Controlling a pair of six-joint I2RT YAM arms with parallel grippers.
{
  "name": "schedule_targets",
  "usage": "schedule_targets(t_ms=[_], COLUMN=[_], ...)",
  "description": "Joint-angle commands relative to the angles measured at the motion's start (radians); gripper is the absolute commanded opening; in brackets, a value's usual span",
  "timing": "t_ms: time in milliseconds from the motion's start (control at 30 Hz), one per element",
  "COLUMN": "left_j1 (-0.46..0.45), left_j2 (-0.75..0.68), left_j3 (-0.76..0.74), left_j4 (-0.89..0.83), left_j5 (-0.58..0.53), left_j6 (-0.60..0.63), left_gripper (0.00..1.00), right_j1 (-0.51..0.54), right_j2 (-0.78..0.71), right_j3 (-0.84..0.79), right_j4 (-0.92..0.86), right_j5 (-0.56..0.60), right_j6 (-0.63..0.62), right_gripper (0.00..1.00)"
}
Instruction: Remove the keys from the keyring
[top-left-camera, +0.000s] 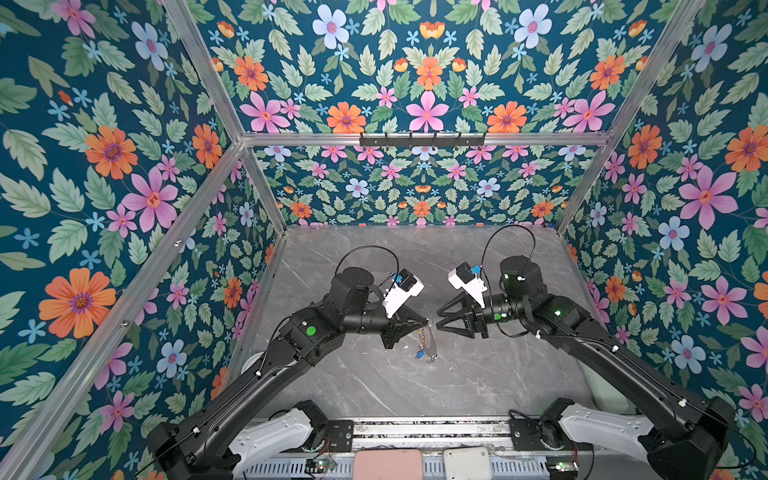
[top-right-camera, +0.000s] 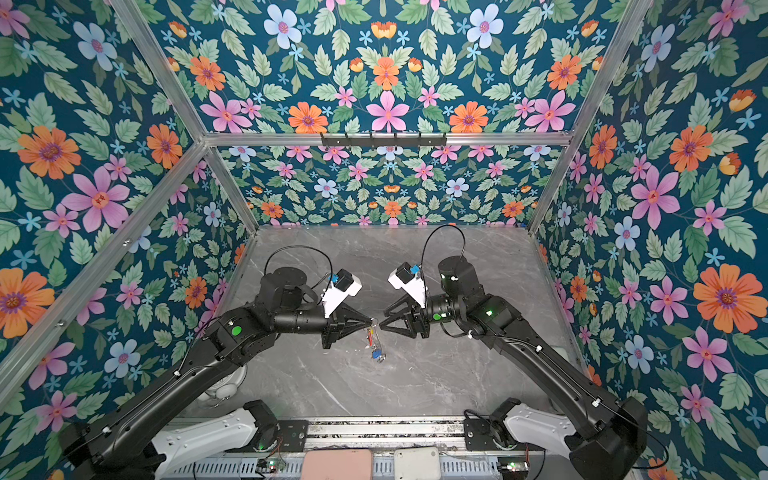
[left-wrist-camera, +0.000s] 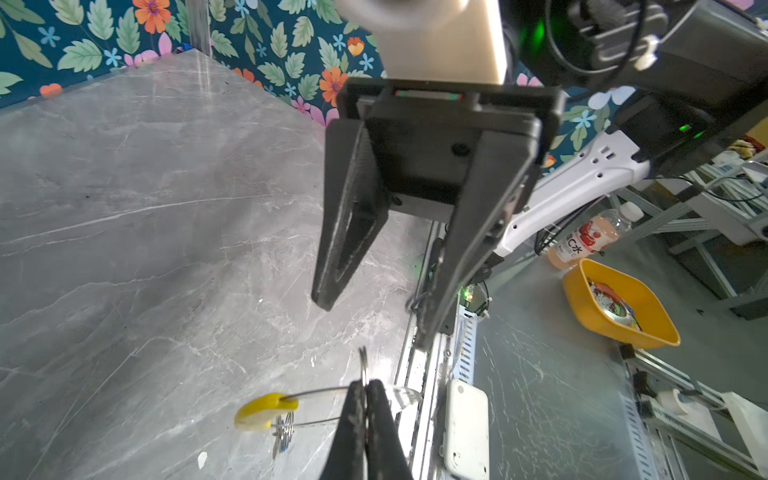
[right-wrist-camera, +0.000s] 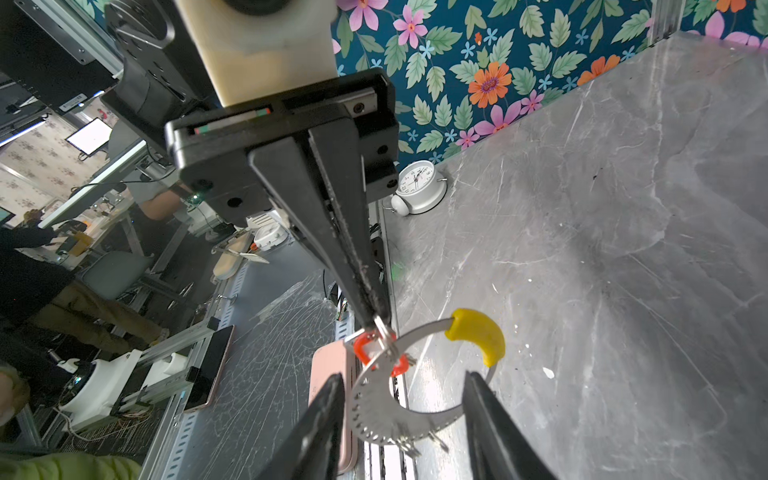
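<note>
Open grey table (top-left-camera: 374, 382) is spreading all round, walls (top-left-camera: 124, 208) well apart. The left gripper (top-left-camera: 428, 321) is pinching the red key (right-wrist-camera: 360, 345) by its loop, keyring (top-left-camera: 430, 343) dangling at 6 o'clock. The right gripper (top-left-camera: 439, 320) is gaping open just beside, at 3 o'clock.

bright, even light; wrist views fisheye-warped, softly blurred.

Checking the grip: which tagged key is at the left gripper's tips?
The red-tagged key, right at the shut left gripper; the blue-tagged key hangs farther down the keyring.
</note>
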Motion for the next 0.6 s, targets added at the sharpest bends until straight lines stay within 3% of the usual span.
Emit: schedule_targets(t_ms=[0, 567], left_j1=[-0.002, -0.008], left_j2=[-0.006, -0.002], left_j3=[0.006, -0.006], left_j4=[0.012, 0.027], left_j5=[0.051, 0.048], left_j6=[0.021, 0.015], left_gripper=[0.0, 0.0], right_j1=[0.001, 0.04], right_j2=[0.018, 0.035], right_j3=[0.009, 0.007], right_j4=[0.034, 0.062], right_j5=[-0.051, -0.064], right_j6=[-0.001, 0.007], right_gripper=[0.45, 0.22])
